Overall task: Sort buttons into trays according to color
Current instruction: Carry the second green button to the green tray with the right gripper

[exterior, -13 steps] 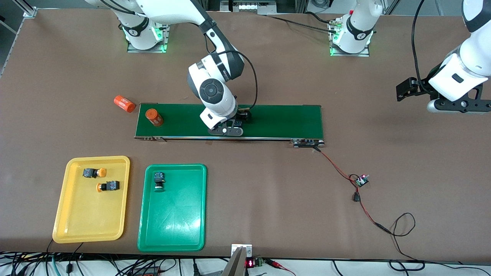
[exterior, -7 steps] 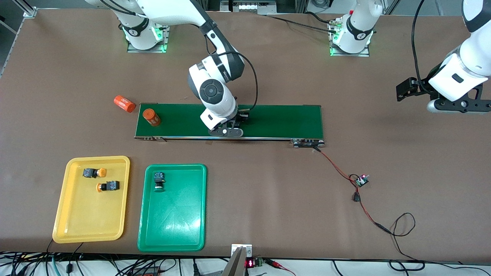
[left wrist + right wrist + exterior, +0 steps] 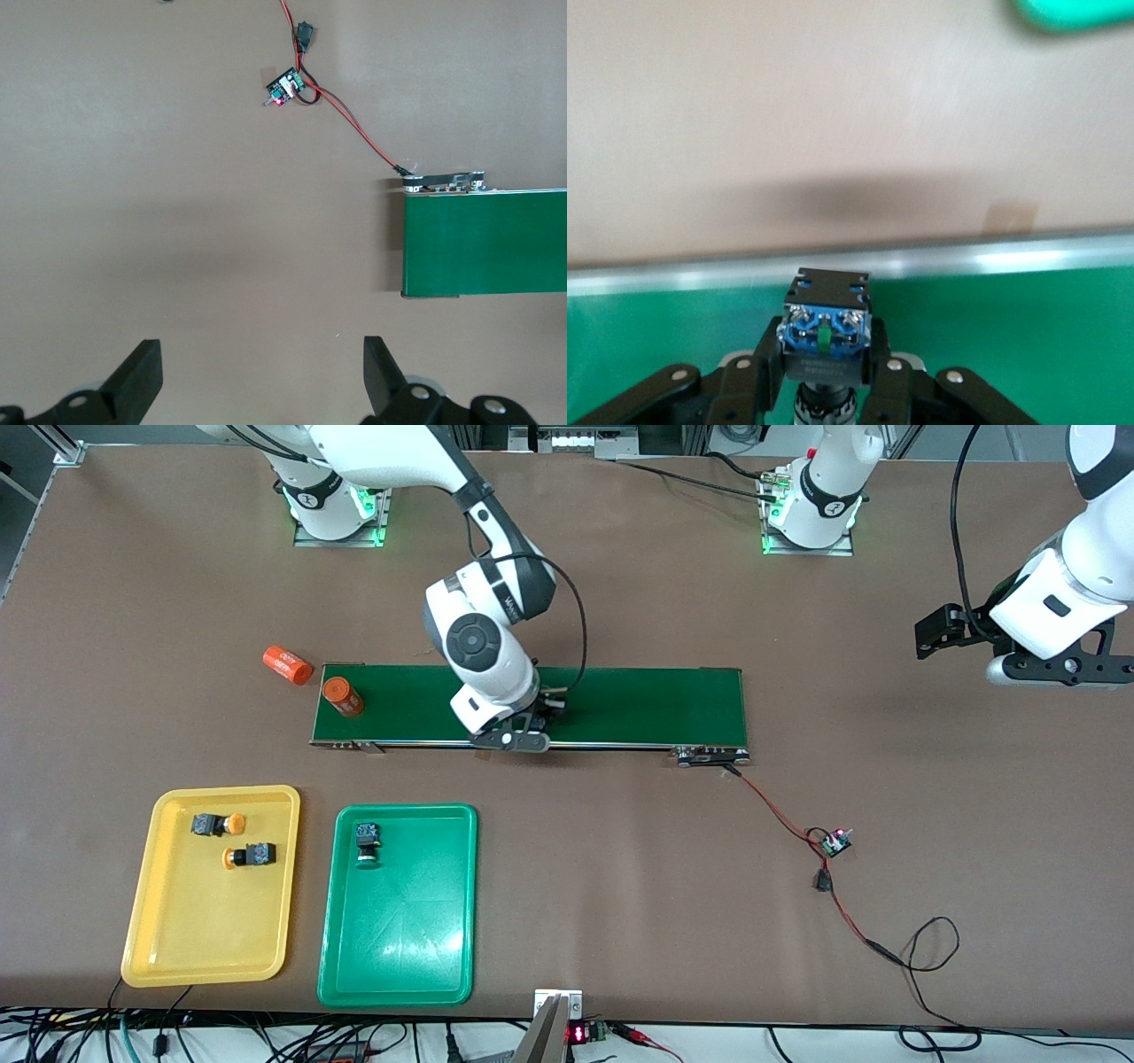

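Right pincer (image 3: pixel 824 376) clamped on blue-black blocky button (image 3: pixel 826 332), left pincer (image 3: pixel 257 376) waiting, fingers apart

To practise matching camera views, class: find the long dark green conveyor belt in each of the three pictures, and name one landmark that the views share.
Front view: the conveyor belt lies across the table's middle, under the right claw.
Left wrist view: only its end shows, at the picture's edge, with the left claw open over bare table.
Right wrist view: its surface lies beneath the held button.
Shared landmark: the belt's pale metal edge rail.
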Controlling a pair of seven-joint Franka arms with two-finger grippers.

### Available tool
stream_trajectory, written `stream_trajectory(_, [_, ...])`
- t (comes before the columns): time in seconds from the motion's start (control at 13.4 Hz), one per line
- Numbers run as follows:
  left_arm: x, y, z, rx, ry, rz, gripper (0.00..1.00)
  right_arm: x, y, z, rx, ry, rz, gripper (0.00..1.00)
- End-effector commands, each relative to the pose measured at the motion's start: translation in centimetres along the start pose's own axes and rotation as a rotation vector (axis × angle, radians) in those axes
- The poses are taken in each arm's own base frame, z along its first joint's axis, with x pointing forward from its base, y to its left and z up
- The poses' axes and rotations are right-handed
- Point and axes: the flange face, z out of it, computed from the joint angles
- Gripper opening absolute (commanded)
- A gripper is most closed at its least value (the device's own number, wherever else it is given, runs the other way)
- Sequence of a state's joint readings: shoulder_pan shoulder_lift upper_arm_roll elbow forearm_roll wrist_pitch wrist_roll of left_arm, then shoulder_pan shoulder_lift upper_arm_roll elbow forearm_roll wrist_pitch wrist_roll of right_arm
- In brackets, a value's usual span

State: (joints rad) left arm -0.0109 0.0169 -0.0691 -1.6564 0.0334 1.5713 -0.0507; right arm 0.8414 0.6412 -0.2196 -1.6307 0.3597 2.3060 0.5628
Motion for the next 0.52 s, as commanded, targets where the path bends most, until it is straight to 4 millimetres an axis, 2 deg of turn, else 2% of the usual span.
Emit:
stream_trajectory(0.0, [-0.2,0.1,-0.8,0.009,0.0,0.011,1.0,6.1,5.0,-0.8,0.006,0.093,-0.003,0.04])
stream_trajectory(0.45, [-0.2,0.1,-0.8,0.009,0.0,0.011,1.0,10.3,9.1,-0.9,-0.016,0.195,-0.059,0.04])
